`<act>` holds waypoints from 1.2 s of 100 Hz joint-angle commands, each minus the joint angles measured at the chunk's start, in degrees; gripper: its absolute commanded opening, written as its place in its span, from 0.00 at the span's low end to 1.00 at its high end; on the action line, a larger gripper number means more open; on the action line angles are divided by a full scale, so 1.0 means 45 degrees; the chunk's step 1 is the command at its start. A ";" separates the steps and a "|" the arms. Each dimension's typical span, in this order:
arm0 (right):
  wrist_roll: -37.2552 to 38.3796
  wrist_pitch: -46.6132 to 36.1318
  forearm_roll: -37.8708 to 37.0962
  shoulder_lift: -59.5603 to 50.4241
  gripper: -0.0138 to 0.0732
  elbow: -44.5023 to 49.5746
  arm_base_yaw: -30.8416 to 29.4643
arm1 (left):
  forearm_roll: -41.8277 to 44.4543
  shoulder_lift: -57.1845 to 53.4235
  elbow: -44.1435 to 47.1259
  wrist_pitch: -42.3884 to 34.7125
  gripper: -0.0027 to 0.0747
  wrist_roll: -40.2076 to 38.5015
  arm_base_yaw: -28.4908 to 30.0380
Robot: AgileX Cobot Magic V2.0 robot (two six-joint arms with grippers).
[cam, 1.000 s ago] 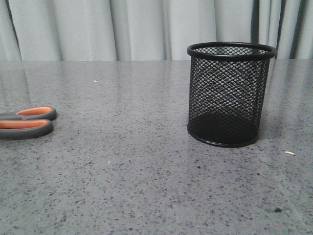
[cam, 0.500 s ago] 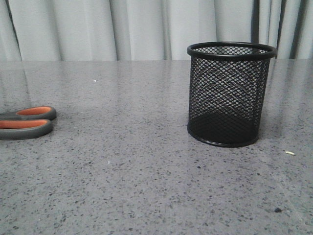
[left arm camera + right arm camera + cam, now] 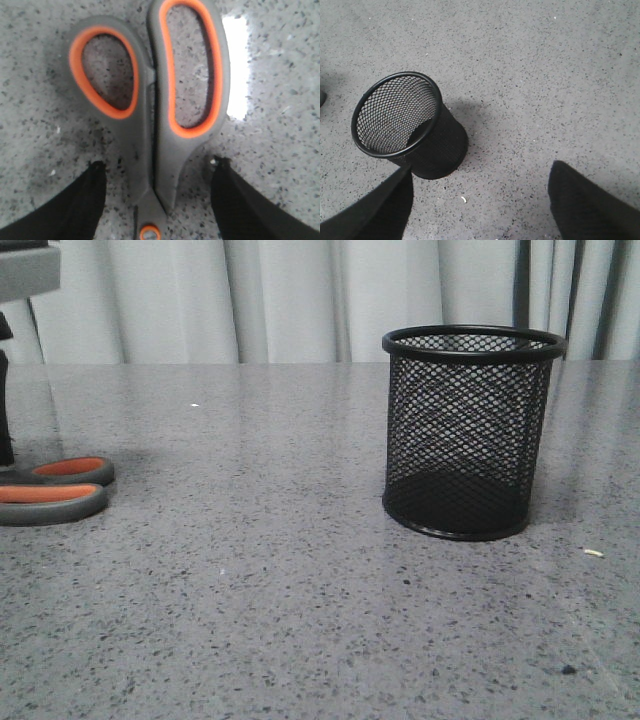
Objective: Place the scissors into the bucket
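The scissors (image 3: 52, 490) lie flat at the table's left edge; only their grey, orange-lined handle loops show in the front view. In the left wrist view the scissors (image 3: 150, 100) lie between the fingers of my open left gripper (image 3: 159, 164), which straddles the neck just above the orange pivot screw without touching it. Part of the left arm (image 3: 20, 270) shows at the front view's top left. The black mesh bucket (image 3: 468, 430) stands upright, right of centre. My right gripper (image 3: 482, 170) is open and empty above the table, with the bucket (image 3: 440, 145) close beside one finger.
A grey speckled table top (image 3: 280, 590) runs back to pale curtains (image 3: 300, 300). A small white crumb (image 3: 593, 553) lies right of the bucket, and shows in the right wrist view (image 3: 463, 200) between the fingers.
The left arm has come into the front view at the left edge, above the scissors. Scissors and bucket have not moved.
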 commanded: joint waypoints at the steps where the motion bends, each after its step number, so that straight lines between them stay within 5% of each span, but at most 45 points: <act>1: -0.0188 -0.0641 0.0201 0.0049 0.74 -0.0450 -0.0035 | -0.0520 -0.0219 -0.0423 -0.0098 0.58 0.0168 0.0033; 41: -0.0188 -0.0621 0.0201 0.0049 0.74 -0.0450 -0.0035 | -0.0929 0.0531 -0.0423 0.0506 0.56 0.0486 0.0033; 50: -0.0188 -0.0617 0.0201 0.0049 0.74 -0.0450 -0.0035 | -0.0908 0.0531 -0.0423 0.0653 0.43 0.0486 0.0033; 65: -0.0188 -0.0617 0.0201 0.0049 0.74 -0.0450 -0.0035 | -0.0832 0.0531 -0.0423 0.0831 0.01 0.0486 0.0033; 88: -0.0188 -0.0617 0.0201 0.0049 0.74 -0.0450 -0.0035 | -0.0982 0.0161 -0.0900 0.0985 0.01 -0.0198 0.0033; 120: -0.0188 -0.0727 0.0790 0.0049 0.74 -0.0450 -0.0035 | -0.1497 -0.1883 -0.4519 0.1527 0.01 -0.1731 -0.0256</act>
